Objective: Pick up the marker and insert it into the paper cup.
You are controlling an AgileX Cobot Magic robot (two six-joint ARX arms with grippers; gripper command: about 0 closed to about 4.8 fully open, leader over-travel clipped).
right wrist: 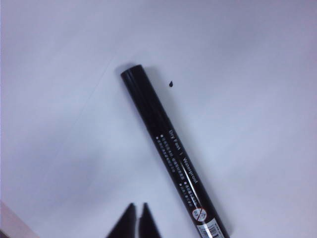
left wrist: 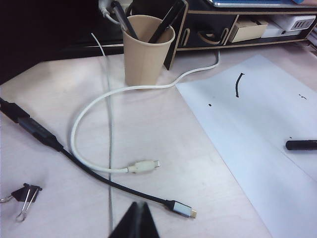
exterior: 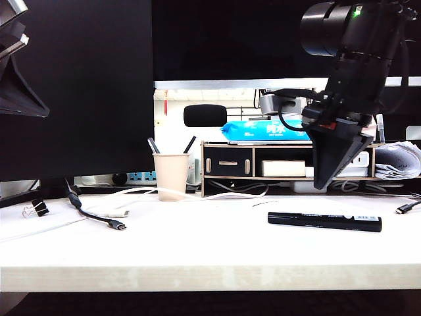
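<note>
The long black marker [exterior: 324, 222] with white print lies flat on a white sheet at the right of the table; one end of the marker [left wrist: 301, 145] shows in the left wrist view. My right gripper [exterior: 320, 186] hangs point-down just above it, its tips only a hair apart and empty; in its own view the right gripper [right wrist: 138, 206] sits beside the marker [right wrist: 168, 153], not touching. The tan paper cup [exterior: 171, 174] stands upright at the back left with two dark pens in it. My left gripper [left wrist: 141, 204] is shut and empty, well short of the cup [left wrist: 146, 49].
A white cable [left wrist: 94, 106] and a black USB-C cable [left wrist: 181, 208] loop over the table in front of the cup. A binder clip [exterior: 38, 208] lies at the far left. A wooden desk organiser [exterior: 289, 161] stands behind. The white sheet [left wrist: 247, 114] carries ink marks.
</note>
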